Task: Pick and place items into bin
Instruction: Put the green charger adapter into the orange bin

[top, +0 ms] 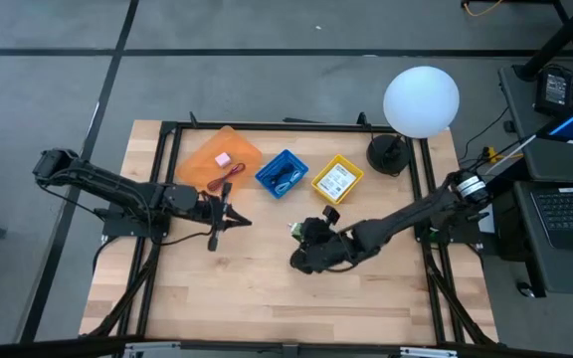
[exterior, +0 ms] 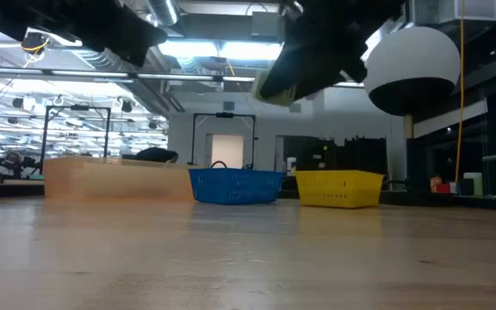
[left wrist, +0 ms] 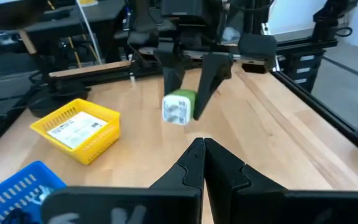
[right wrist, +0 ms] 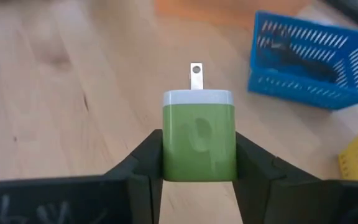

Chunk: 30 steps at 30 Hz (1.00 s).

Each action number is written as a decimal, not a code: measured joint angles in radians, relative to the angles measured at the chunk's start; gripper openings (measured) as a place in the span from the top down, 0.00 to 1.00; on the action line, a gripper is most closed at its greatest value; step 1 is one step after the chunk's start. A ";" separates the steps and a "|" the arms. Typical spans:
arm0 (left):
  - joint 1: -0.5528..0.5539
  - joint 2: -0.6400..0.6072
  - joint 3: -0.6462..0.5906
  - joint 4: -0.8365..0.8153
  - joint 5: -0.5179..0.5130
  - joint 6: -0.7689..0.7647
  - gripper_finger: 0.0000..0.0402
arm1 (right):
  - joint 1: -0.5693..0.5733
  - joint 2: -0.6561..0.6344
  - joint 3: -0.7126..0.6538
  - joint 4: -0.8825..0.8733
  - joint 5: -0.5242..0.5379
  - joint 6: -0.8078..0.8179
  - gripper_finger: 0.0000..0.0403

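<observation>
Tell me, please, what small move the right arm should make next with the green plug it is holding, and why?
Probably hold it out toward the left gripper, to hand it over. The right gripper is shut on the green and white plug adapter and holds it above the wooden table, short of the blue plastic basket and the yellow plastic basket. Which bin is meant, I cannot tell. The left gripper waits shut nearby.
</observation>
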 joint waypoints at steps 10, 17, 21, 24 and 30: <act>-0.028 0.119 0.000 0.121 -0.006 0.047 0.99 | 0.050 0.000 -0.082 0.285 0.048 -0.199 0.69; -0.028 0.172 0.000 0.177 -0.007 0.049 0.99 | 0.035 -0.017 -0.279 0.682 -0.032 -0.359 0.69; -0.028 0.173 0.000 0.186 -0.007 0.045 1.00 | 0.034 -0.029 -0.410 0.990 -0.073 -0.490 0.69; -0.028 0.173 0.000 0.223 0.000 0.006 0.99 | 0.033 -0.031 -0.503 1.254 -0.112 -0.586 0.69; -0.031 0.198 0.000 0.308 0.001 -0.021 0.98 | 0.033 -0.032 -0.625 1.555 -0.232 -0.708 0.69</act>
